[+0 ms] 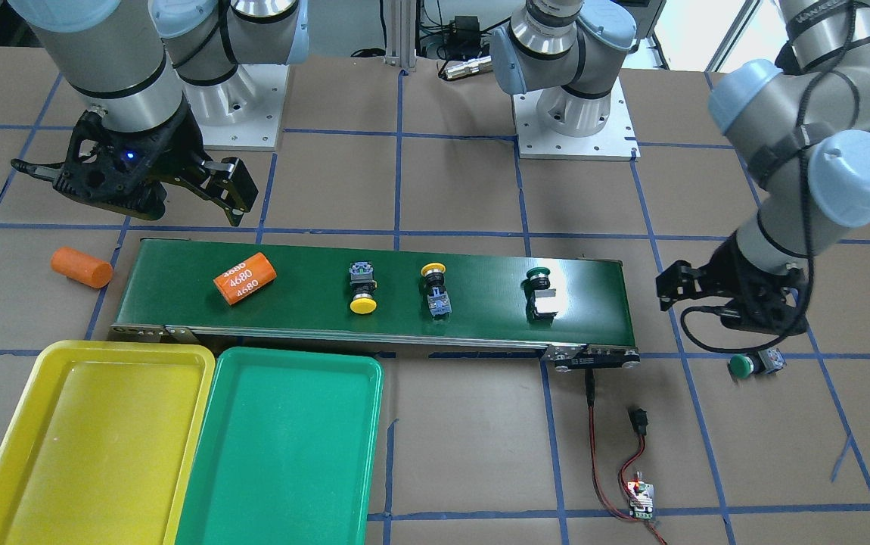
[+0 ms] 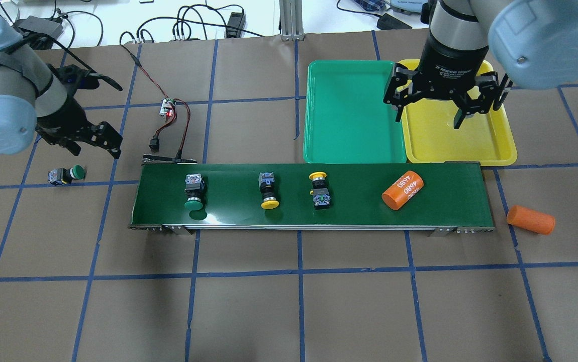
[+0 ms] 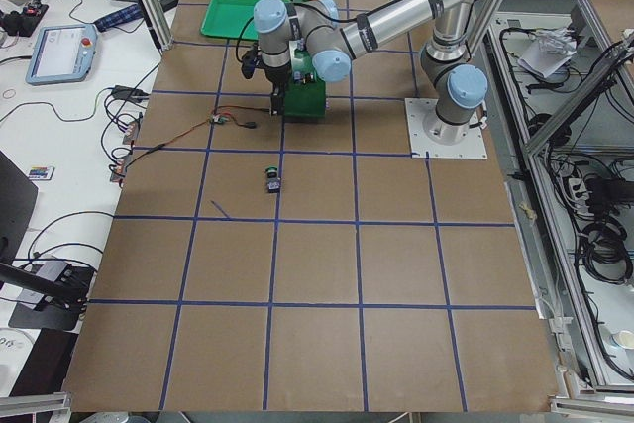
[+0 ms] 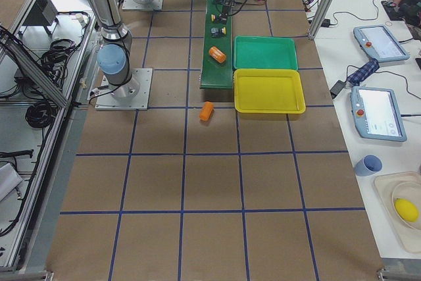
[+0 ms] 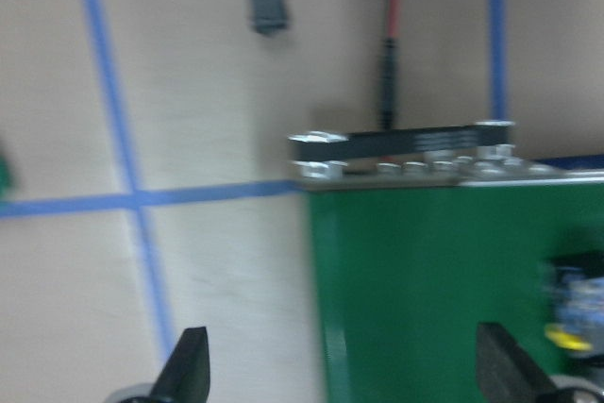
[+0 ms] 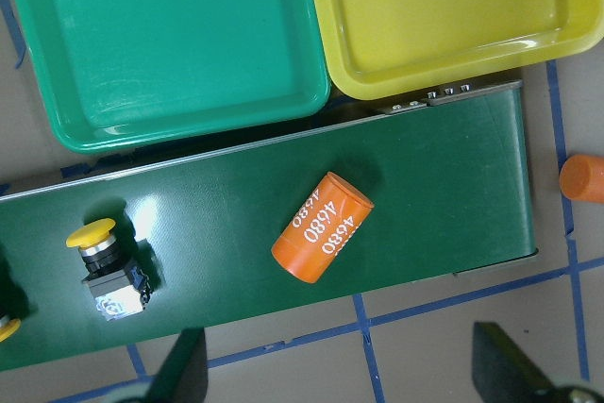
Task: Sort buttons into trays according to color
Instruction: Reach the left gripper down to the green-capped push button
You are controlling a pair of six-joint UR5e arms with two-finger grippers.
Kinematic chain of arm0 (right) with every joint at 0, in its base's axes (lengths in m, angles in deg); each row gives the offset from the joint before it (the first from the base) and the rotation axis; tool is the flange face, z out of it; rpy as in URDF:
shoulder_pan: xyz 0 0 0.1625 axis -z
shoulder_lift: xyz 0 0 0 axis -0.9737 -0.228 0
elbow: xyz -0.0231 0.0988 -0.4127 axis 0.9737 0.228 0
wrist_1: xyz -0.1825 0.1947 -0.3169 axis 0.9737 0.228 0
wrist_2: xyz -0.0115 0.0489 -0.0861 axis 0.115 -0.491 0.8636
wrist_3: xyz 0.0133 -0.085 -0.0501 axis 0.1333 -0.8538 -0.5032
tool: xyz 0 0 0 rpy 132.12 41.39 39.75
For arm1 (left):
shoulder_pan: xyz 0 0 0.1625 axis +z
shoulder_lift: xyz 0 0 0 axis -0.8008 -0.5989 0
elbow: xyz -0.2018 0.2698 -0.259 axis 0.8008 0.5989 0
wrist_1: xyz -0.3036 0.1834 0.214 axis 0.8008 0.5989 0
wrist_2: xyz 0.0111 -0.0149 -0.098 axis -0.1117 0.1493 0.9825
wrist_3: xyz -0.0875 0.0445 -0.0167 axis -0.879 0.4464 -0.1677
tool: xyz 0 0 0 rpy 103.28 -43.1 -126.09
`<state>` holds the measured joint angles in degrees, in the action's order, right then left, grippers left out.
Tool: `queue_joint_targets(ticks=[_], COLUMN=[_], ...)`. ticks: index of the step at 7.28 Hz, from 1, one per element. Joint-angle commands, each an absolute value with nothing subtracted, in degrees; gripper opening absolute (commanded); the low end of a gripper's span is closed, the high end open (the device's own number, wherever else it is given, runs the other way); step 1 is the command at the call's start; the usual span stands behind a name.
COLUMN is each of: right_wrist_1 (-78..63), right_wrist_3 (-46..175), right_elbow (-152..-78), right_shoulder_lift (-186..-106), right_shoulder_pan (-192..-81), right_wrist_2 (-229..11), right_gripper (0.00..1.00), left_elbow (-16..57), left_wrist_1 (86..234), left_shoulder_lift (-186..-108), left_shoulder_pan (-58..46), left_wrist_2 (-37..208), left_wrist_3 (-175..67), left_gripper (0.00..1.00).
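Yellow tray (image 1: 102, 446) and green tray (image 1: 284, 462) lie side by side, touching, at 7 o'clock of the conveyor belt (image 1: 480, 261) in the front-facing view. On the belt lie an orange cylinder (image 1: 246, 278), a yellow button (image 1: 361, 290), a second yellow button (image 1: 435, 288) and a green button (image 1: 539, 291). A second green button (image 1: 753, 365) lies on the table (image 1: 465, 424) at 4 o'clock, just beneath the left gripper (image 5: 344, 370), whose fingers are spread. The right gripper (image 2: 428, 120), at 10 o'clock, is likewise spread and holds nothing.
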<state>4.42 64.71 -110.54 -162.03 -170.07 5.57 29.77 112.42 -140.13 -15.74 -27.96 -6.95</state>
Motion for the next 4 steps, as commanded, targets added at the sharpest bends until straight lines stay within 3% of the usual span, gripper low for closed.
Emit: queue_joint_targets(ticks=[1,4], right_wrist_1=[4.42,4.42], right_wrist_3=[64.71,64.71], right_elbow=[-110.54,-110.54], right_shoulder_lift=[-162.06,-161.97], right_shoulder_pan=[-170.07,-169.98], right_wrist_2=[5.57,5.65], right_gripper=[1.00,1.00], left_elbow=[25.81,25.63], left_wrist_1=[112.36,109.66], left_shoulder_lift=[-144.32,-150.29], left_shoulder_pan=[-7.46,-3.85], left_wrist_2=[-28.78,-28.61], left_wrist_3=[16.49,36.31], left_gripper=[1.00,1.00])
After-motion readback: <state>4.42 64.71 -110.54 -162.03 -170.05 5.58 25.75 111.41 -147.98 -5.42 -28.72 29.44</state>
